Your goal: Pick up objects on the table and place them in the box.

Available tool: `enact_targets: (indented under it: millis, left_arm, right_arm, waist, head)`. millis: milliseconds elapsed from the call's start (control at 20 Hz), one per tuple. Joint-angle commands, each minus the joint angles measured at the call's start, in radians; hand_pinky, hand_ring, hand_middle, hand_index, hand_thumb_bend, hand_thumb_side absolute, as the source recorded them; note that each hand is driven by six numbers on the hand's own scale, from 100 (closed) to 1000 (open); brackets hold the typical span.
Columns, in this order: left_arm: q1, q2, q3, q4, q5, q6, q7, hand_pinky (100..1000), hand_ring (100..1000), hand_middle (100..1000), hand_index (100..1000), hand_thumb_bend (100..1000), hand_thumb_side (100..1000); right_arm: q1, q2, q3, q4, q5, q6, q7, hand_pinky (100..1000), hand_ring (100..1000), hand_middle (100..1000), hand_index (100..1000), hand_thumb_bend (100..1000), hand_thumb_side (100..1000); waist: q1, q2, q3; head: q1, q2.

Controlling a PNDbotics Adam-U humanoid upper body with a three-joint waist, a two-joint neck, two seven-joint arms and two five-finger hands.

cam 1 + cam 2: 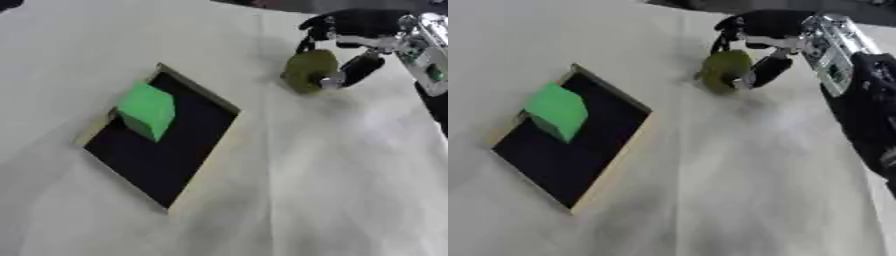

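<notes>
A shallow box (pixel 197 165) with a black inside and tan rim lies on the white cloth at the left. A green block (pixel 147 110) sits tilted in it, against the middle of its upper-left side. At the upper right my right hand (pixel 352 31) is curled round an olive-green round object (pixel 308 70), fingers above it and the thumb (pixel 354 71) on its right side. The object is at or just above the cloth; I cannot tell which. It lies to the right of the box, apart from it. My left hand shows in neither view.
White cloth (pixel 332 190) covers the whole table, with a fold line running down from the top. My right forearm (pixel 868 105) comes down the right edge in the right eye view.
</notes>
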State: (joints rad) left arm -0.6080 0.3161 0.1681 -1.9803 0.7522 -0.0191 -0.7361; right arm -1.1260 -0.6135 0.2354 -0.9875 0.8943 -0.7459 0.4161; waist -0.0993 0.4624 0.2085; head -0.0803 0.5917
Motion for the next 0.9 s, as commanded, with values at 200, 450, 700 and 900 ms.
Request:
enact_targets:
  millis: [200,450,700,900]
  left_arm:
    - [-0.007,0.009,0.001,-0.020,0.001,0.000,-0.003,898,835,870,858,100,672]
    - [-0.006,0.006,0.001,-0.020,0.001,0.000,-0.004,898,835,869,858,100,672]
    - [-0.005,0.004,0.000,-0.020,-0.002,-0.010,-0.004,897,835,868,859,100,672]
    - [-0.004,0.002,-0.002,-0.020,-0.001,-0.010,-0.001,896,835,868,858,100,672]
  right_arm:
    - [-0.009,-0.023,-0.001,0.009,0.003,-0.161,0.142,895,867,475,692,100,482]
    - [-0.003,-0.029,-0.008,0.011,-0.031,-0.161,0.126,866,807,430,635,100,400]
    - [0.007,-0.051,-0.002,-0.048,-0.101,-0.161,0.080,844,788,431,627,100,319]
    - [0.010,-0.069,0.001,-0.118,-0.178,-0.161,0.053,842,780,432,632,100,293]
  waist:
    - [0.009,-0.032,-0.003]
    - [0.010,-0.035,-0.004]
    - [0.010,-0.040,-0.005]
    - [0.011,-0.046,-0.007]
  head:
    - [0.002,0.000]
    - [0.003,0.003]
    - [0.005,0.010]
    - [0.007,0.016]
